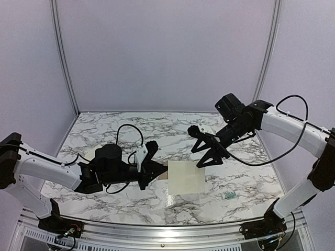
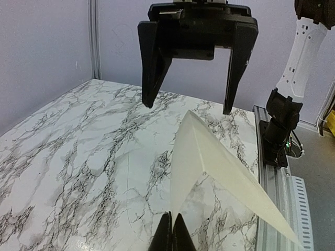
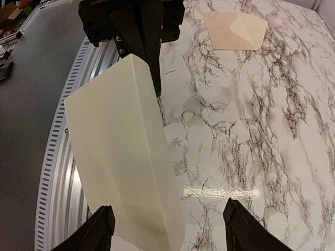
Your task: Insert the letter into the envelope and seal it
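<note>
While in left tool (image 2: 171, 231), cream sheet (image 2: 207, 151), tented

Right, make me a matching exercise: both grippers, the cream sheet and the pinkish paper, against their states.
Things:
1 left gripper
2 right gripper
3 cream sheet
4 pinkish paper

States:
a lies flat on the marble
b open, holding nothing
c bent, held up by one edge
d shut on the cream sheet

Pairs: 1-d, 2-b, 3-c, 4-a
</note>
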